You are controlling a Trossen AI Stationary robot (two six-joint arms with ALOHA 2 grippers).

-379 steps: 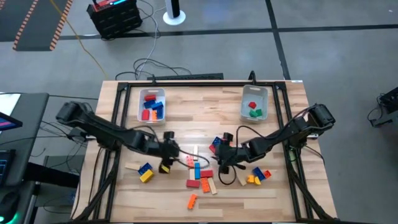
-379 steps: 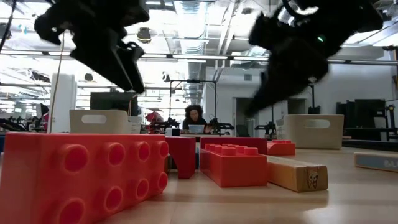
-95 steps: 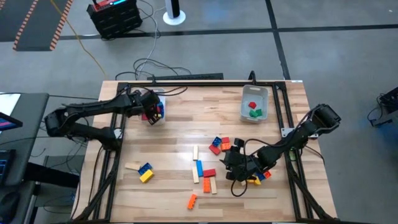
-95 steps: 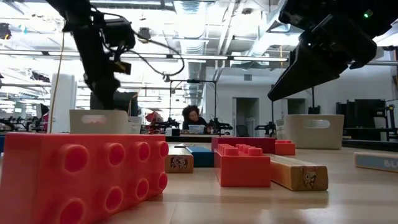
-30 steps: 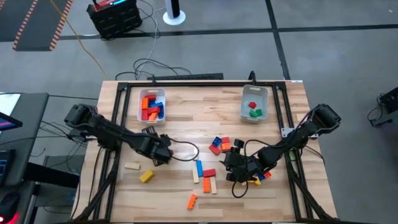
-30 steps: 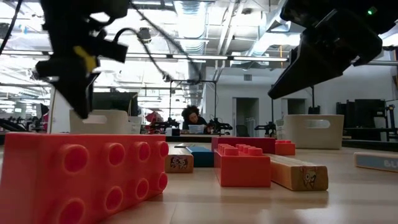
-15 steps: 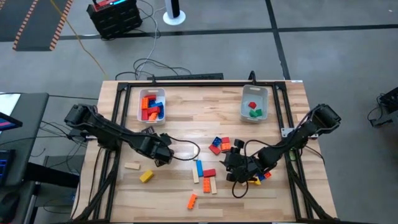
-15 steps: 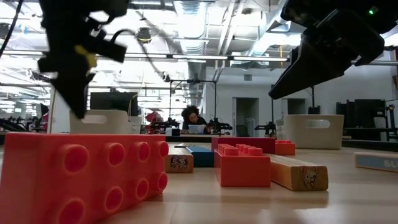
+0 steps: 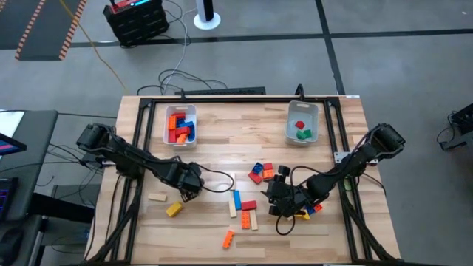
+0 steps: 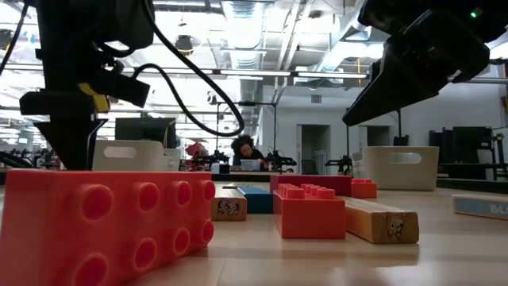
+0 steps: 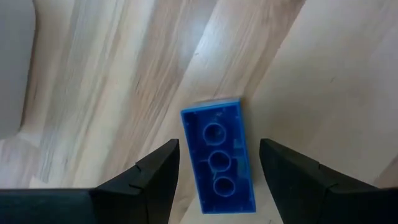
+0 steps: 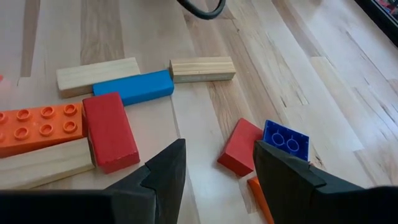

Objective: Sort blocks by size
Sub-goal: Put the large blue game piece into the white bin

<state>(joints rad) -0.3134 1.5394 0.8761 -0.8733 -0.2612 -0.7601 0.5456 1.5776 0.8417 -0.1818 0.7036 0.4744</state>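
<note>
A blue brick (image 11: 219, 158) lies on the wooden table with its hollow underside up. My left gripper (image 9: 188, 189) hangs over it, pointing down and open, one finger (image 11: 155, 180) on each long side and a thin gap between finger and brick. A yellow block (image 9: 174, 210) and a tan block (image 9: 157, 197) lie close by. My right gripper (image 9: 276, 201) hovers open at the right, above a red block (image 12: 239, 155) and a blue block (image 12: 286, 142), with nothing between its fingers. More blocks (image 9: 240, 207) lie loose in the table's middle.
A clear bin (image 9: 179, 125) at the far left holds red, orange and blue blocks. A second bin (image 9: 302, 123) at the far right holds green and red ones. An orange block (image 9: 228, 238) lies near the front edge. A large red block (image 10: 103, 222) fills the low view's foreground.
My left gripper has come down over the blue brick, shifted a little toward the table's near edge, and tipped to point more steeply down. Its fingers have stayed apart.
</note>
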